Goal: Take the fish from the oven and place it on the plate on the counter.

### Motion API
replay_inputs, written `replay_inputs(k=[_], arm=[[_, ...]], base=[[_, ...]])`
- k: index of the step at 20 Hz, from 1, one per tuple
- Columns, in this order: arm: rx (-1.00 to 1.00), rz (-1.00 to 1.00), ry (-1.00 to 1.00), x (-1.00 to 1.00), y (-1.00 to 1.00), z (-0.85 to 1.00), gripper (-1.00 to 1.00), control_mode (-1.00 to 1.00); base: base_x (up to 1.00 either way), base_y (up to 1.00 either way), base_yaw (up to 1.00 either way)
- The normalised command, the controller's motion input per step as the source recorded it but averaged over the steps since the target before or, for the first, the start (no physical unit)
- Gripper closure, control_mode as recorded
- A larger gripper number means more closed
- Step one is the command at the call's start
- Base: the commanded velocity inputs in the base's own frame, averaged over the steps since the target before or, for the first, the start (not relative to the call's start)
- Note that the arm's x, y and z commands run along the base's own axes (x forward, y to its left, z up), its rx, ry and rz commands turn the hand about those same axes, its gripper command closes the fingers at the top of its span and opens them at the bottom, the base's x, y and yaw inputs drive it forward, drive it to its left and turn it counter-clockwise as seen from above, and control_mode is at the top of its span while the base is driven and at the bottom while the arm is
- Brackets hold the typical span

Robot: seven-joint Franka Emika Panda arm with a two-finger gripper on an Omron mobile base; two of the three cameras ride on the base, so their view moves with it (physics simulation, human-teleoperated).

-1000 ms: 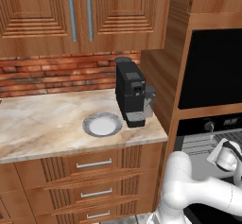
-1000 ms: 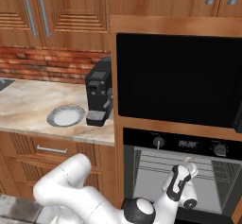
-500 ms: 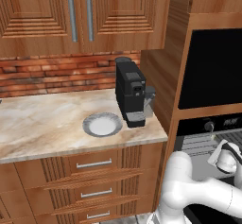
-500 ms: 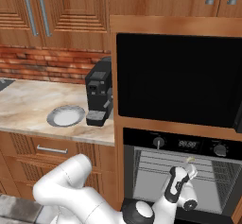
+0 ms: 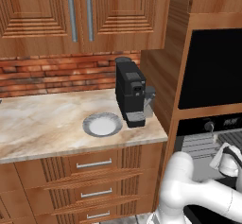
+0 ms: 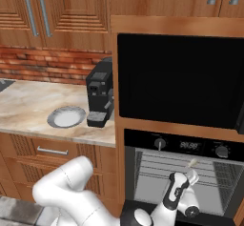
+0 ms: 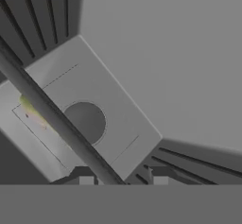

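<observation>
Left base view: plate (image 5: 102, 124) sits on the counter (image 5: 38, 124), left of the coffee machine (image 5: 131, 91) and well apart from the oven (image 5: 215, 138).

Right base view: gripper (image 6: 189, 169) is in the oven mouth, a small pale fish (image 6: 192, 162) at its tip; jaws well apart, not clamped on it.

Hand view: oven rack bar (image 7: 56, 119) crosses diagonally, so once the fish is gripped I'd withdraw straight out, then swing left to the plate.

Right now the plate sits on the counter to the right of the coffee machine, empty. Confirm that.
Wrong side. In the left base view the plate sits on the counter to the left of the coffee machine. It is empty, as you said.
</observation>
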Motion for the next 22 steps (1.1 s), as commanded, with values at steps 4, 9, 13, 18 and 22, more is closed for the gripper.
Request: replay_inputs(k=[4, 9, 13, 18, 22], arm=[[0.0, 0.0, 0.06, -0.38, 0.0, -0.08, 1.0, -1.0], [0.0, 0.0, 0.05, -0.33, 0.0, -0.05, 1.0, -1.0], [0.0, 0.0, 0.04, -0.36, 0.0, -0.06, 1.0, -1.0], [0.0, 0.0, 0.05, -0.43, 0.0, -0.1, 1.0, -1.0], [0.0, 0.0, 0.03, -0.49, 0.0, -0.1, 1.0, -1.0]], base=[[0.0, 0.0, 0.0], [0.0, 0.0, 0.0], [0.0, 0.0, 0.0], [0.0, 0.0, 0.0], [0.0, 0.0, 0.0]])
